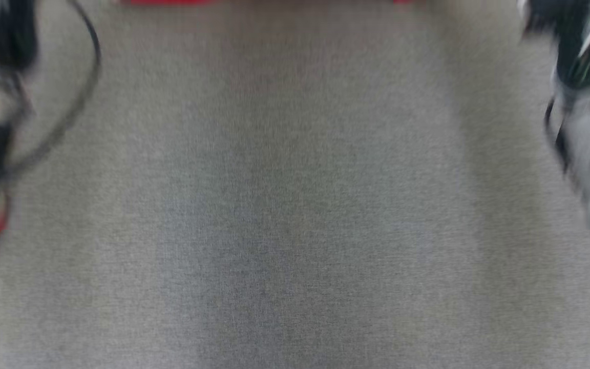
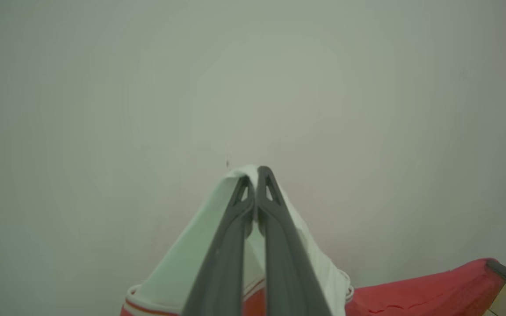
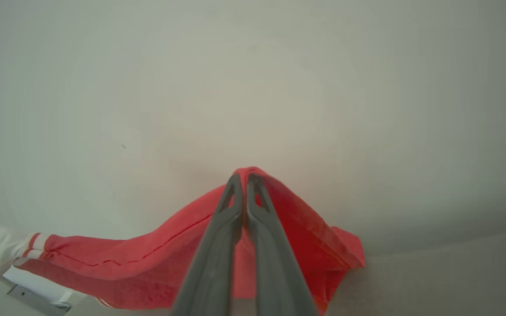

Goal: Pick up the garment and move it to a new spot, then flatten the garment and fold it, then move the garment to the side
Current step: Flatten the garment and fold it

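Fabric hangs slack between both grippers: the soft red-and-white garment [image 3: 147,259] with striped trim. The left gripper [image 2: 256,175] is clamped on its white edge, the right gripper [image 3: 243,177] on a red fold. Light and limp, it probably handles best by hems and corners.

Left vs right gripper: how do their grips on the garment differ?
Left gripper pinches a white part of the garment; right gripper pinches a red part. Cloth at the left gripper drapes to both sides; at the right gripper it also stretches sideways to a striped cuff. Both are shut on cloth.
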Tool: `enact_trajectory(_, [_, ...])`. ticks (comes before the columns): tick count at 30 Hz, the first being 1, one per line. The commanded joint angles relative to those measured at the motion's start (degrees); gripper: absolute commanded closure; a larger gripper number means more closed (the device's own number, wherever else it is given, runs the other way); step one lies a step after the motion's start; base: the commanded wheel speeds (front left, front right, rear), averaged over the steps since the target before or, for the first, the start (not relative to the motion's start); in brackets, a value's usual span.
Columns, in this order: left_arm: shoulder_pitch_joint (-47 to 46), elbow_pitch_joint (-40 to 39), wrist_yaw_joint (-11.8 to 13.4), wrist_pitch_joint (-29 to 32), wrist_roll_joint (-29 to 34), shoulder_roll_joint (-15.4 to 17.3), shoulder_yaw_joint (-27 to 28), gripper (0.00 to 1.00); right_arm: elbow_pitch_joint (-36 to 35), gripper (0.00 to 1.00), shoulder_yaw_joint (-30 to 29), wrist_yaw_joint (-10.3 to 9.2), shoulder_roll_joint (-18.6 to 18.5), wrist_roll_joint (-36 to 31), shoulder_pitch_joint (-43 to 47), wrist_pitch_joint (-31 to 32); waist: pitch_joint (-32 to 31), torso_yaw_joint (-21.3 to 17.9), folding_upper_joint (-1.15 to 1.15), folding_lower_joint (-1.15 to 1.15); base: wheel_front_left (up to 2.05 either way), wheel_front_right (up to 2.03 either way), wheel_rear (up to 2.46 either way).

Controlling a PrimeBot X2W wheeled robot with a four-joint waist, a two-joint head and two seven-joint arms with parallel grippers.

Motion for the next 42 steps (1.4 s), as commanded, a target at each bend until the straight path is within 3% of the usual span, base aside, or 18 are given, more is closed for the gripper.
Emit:
enact_trajectory(1, [4.86, -2.69, 0.42, -0.75, -1.17, 0.94, 0.66, 1.0, -2.27, 1.0, 0.94, -0.14, -1.12, 2.19, 5.01, -0.36, -5.79, -0.58, 0.0, 0.01, 0.0, 0.0, 0.0])
enact_trajectory(5, [18.95, -12.32, 3.08, -1.44, -3.93, 2.03, 1.4, 1.0, -8.41, 1.0, 3.6, -0.14, -3.63, 6.27, 18.4, -1.32, -9.58, -0.5, 0.0, 0.01, 0.0, 0.0, 0.0])
enact_trajectory(13, [49.48, -35.48, 13.68, -2.42, -5.98, 4.12, 5.1, 1.0, -17.89, 1.0, 6.83, -0.14, -7.66, 11.19, 41.25, -3.6, -12.64, 0.26, 0.0, 0.01, 0.0, 0.0, 0.0])
enact_trajectory(18, [68.46, -42.8, 16.86, -2.59, -7.1, 1.66, 8.53, 1.0, -19.76, 1.0, 9.28, -0.13, -9.97, 9.3, 52.14, -6.0, -14.03, 0.73, 0.0, 0.01, 0.0, 0.0, 0.0])
enact_trajectory(30, [91.69, -42.06, 15.76, -2.55, -4.19, -6.72, 13.47, 1.0, -18.52, 1.0, 8.13, -0.14, -12.85, 5.76, 66.58, -9.19, -18.42, 2.96, 0.0, 0.01, 0.0, 0.0, 0.0])
enact_trajectory(42, [95.63, -37.79, 13.59, -2.56, -2.91, -8.84, 14.29, 1.0, -19.5, 1.0, 3.99, -0.14, -13.02, 1.53, 74.88, -7.17, -18.83, 4.15, 0.0, 0.01, 0.0, 0.0, 0.0])
